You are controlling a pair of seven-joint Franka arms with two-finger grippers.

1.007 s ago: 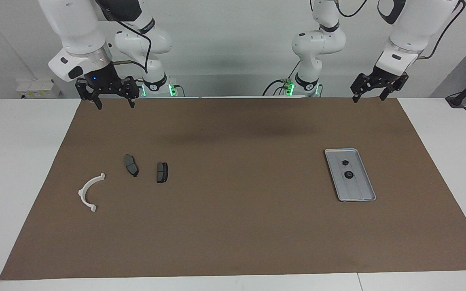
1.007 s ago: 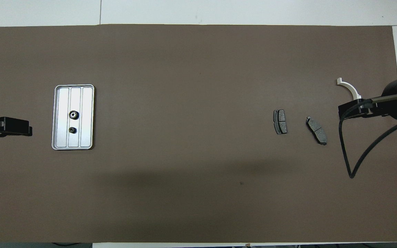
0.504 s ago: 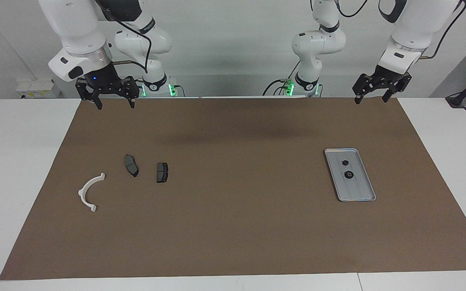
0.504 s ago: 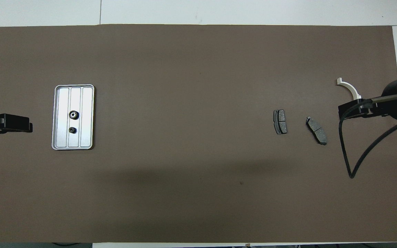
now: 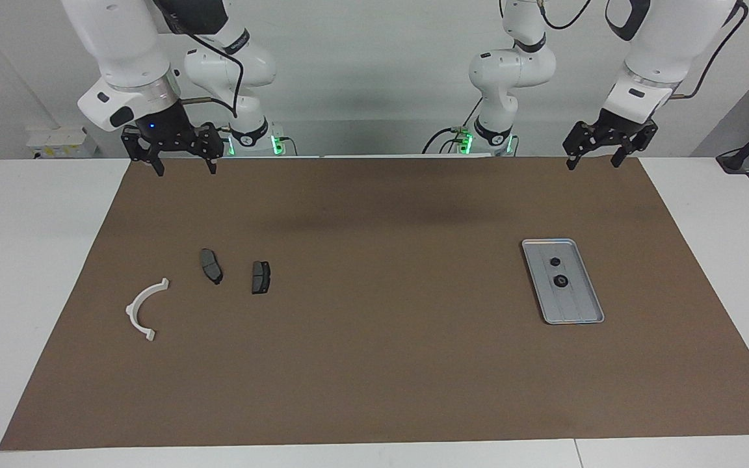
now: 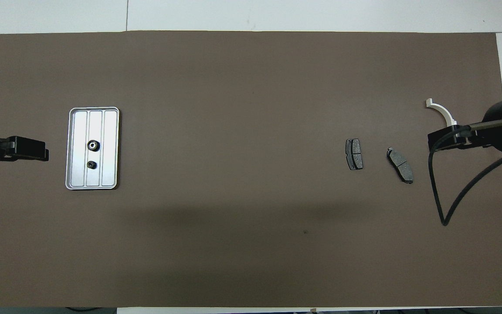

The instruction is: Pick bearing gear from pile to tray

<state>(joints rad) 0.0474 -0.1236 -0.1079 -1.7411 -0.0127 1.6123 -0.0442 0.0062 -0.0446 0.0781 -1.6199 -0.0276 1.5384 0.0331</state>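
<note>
Facing view, going left to right: the right gripper (image 5: 183,164) hangs at upper left over the brown mat's (image 5: 374,364) edge, fingers spread, holding nothing. Below it sit a white half-ring (image 5: 144,311) and two dark grey brake pads (image 5: 210,265) (image 5: 261,277). Over at right-center, the silver ridged tray (image 5: 579,312) holds two small black round bearing gears (image 5: 554,262) (image 5: 561,281), the bigger one with a pale center. The left gripper (image 5: 594,158) hangs at upper right, also spread and empty.

Bright, even light falls from above. A broad soft shadow crosses the brown mat (image 5: 374,305) nearer the robots than the tray (image 5: 563,281); the tray's floor glares pale in the overhead view. Both views are sharp.
</note>
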